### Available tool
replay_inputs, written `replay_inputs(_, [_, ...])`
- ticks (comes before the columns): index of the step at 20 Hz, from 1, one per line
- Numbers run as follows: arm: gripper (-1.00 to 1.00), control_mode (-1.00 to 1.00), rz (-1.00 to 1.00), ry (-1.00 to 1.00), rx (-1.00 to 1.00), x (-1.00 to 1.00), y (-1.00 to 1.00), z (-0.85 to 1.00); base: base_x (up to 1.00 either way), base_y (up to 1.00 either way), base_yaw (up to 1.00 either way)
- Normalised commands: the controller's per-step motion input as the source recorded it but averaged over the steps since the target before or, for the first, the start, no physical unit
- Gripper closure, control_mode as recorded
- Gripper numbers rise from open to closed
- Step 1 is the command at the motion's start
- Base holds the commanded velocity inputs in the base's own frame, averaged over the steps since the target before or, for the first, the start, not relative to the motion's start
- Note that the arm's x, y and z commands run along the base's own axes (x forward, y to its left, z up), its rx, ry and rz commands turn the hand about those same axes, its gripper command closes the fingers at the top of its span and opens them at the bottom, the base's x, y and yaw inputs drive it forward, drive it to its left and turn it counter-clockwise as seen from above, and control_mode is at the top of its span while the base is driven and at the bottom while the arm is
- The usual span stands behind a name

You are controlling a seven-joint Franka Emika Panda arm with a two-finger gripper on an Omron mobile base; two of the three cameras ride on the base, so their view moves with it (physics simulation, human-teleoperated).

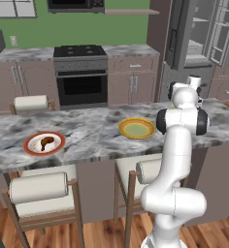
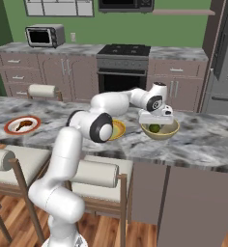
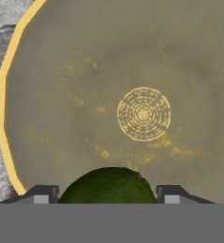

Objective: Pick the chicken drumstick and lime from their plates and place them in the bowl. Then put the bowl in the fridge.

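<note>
Tool is hovering over the bowl with fingers spread, the lime lying between them inside; the chicken drumstick is resting on its red-rimmed plate.

Marbled counter: plates, bowl.

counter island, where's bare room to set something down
Bare marble lies between the red-rimmed plate holding the drumstick and the yellow plate, and right of the bowl. Crowded at the bowl: the gripper hangs over the lime.
</note>
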Motion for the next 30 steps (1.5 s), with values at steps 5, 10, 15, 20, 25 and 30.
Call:
replay_inputs(5, [-1.00,-1.00,0.00,0.00,0.00,0.14,-0.01,-0.01,0.00,0.00,0.00])
replay_inputs(10, [-1.00,-1.00,0.00,0.00,0.00,0.12,-0.04,-0.01,0.00,0.00,0.00])
replay_inputs(15, [-1.00,-1.00,0.00,0.01,0.00,0.13,-0.02,0.00,0.00,0.00,0.00])
replay_inputs(20, [-1.00,-1.00,0.00,0.00,0.00,0.08,0.09,0.24,0.00,0.00,0.00])
replay_inputs(25, [-1.00,-1.00,0.00,-0.03,0.00,-0.22,0.25,0.47,0.00,0.00,0.00])
replay_inputs(30, [-1.00,-1.00,0.00,0.00,-0.05,-0.61,0.48,0.08,0.00,0.00,0.00])
